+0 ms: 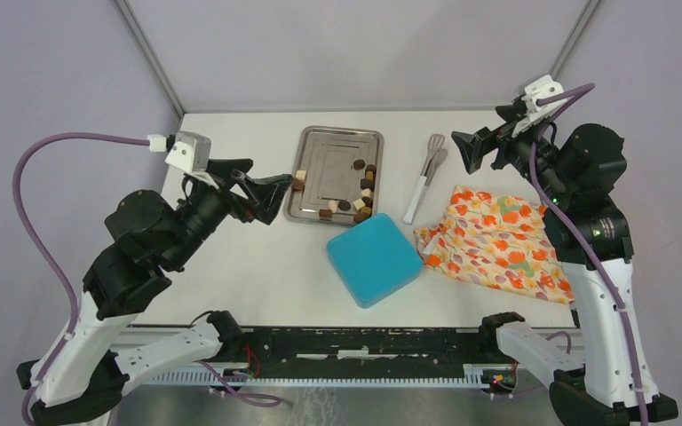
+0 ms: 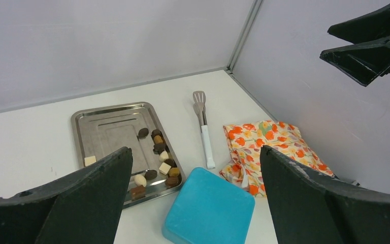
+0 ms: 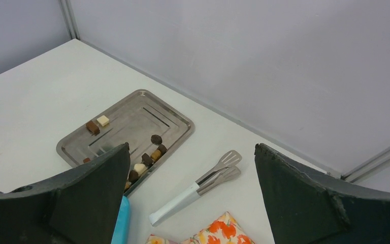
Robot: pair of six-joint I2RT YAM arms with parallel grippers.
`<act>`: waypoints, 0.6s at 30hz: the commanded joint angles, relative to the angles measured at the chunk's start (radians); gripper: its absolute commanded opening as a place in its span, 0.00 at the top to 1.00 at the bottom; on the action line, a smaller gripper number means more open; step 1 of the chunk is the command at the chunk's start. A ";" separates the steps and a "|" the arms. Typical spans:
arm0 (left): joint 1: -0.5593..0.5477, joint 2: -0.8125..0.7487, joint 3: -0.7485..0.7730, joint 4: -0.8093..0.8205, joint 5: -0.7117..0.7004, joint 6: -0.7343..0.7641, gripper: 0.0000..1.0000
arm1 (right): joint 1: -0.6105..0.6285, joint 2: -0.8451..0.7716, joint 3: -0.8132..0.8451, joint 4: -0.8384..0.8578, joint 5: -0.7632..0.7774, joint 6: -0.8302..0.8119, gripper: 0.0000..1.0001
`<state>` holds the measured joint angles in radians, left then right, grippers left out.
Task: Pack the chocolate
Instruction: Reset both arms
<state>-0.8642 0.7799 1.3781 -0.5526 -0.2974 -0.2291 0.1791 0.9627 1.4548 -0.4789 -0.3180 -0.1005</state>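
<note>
Nearest the arm bases, the box (image 1: 374, 258) sat with its teal lid on, so whether any chocolate was already inside could not be told. That was the chief risk: pieces carried over would meet a shut lid, and prying it with 1 gripper could skid the whole box across the smooth table (image 1: 231, 266).

Just right of the box lay the cloth (image 1: 497, 244), bunched and loose, its near edge touching or almost touching the box. An arm sweeping low could have snagged it and dragged it over the box or the tongs (image 1: 425, 177).

Farther out, the tongs lay between the cloth and the tray (image 1: 337, 173), handle toward the arms. They were slim and flat on the table, so a grip from above could have slipped or flicked them.

The chocolates (image 1: 362, 197) lay on the tray, most crowded along its right side, with 2 apart by the left rim. Small and close together, they could have been knocked about, or 2 caught at once.

The left gripper (image 1: 271, 191) hung just left of the tray, jaws spread and holding nothing. The right gripper (image 1: 472, 151) hovered beyond the cloth near the tongs, also spread and empty. Both were above the table, so neither pressed on anything.
</note>
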 commanded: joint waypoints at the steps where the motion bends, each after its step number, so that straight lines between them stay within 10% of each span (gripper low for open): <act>1: 0.002 0.000 -0.013 0.000 0.001 0.041 0.00 | -0.006 -0.014 0.024 0.022 0.044 0.031 0.02; 18: 0.002 0.015 -0.034 0.010 0.032 0.029 0.00 | -0.009 -0.027 -0.008 0.033 0.029 0.031 0.02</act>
<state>-0.8642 0.7914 1.3506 -0.5533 -0.2790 -0.2291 0.1745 0.9493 1.4532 -0.4782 -0.3092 -0.0917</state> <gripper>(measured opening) 0.996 0.979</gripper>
